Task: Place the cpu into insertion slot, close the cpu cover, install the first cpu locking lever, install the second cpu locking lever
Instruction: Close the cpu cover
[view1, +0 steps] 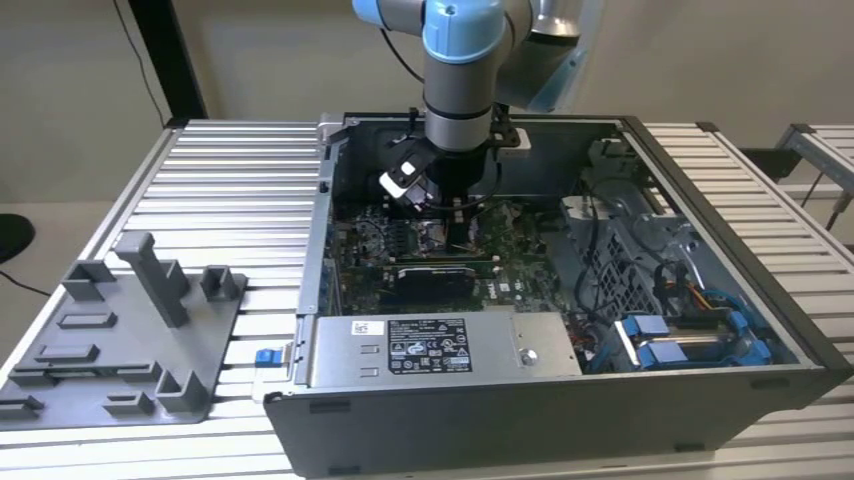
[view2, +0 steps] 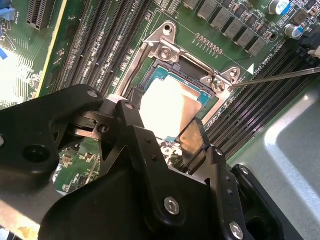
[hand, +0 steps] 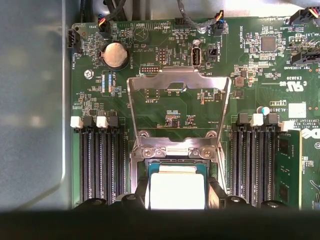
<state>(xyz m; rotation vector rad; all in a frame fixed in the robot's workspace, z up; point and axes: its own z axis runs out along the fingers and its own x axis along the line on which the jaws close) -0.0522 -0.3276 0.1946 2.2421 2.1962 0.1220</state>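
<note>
First step in hand: the fingers (view2: 192, 142) clasp the chip (view2: 167, 105) by its edges, low in the socket (view2: 197, 70); the cover (hand: 210, 82) is open. Seating it probably calls for keeping it flat and square.

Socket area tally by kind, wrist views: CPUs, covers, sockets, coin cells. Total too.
cpu: 1
cpu cover: 1
insertion slot: 1
coin cell: 1
Total: 4
</note>
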